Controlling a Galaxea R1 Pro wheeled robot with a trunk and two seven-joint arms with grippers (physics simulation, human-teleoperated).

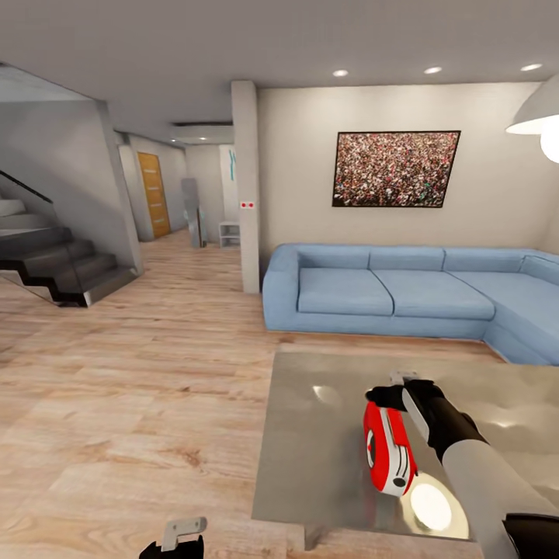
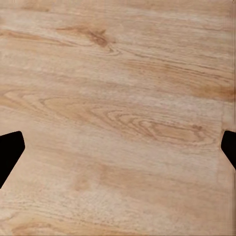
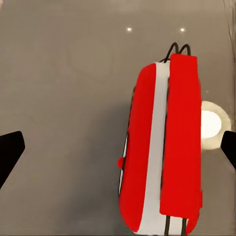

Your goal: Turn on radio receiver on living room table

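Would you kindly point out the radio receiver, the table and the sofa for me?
radio receiver [image 1: 386, 450], head view, red body.
table [image 1: 310, 435], head view, bare glossy top.
sofa [image 1: 345, 291], head view, left seat cushion.

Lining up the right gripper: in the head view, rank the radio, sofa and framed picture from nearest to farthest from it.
1. Radio receiver, on the table, beside the right gripper.
2. Blue sofa, beyond the table.
3. Framed picture, on the wall above the sofa.
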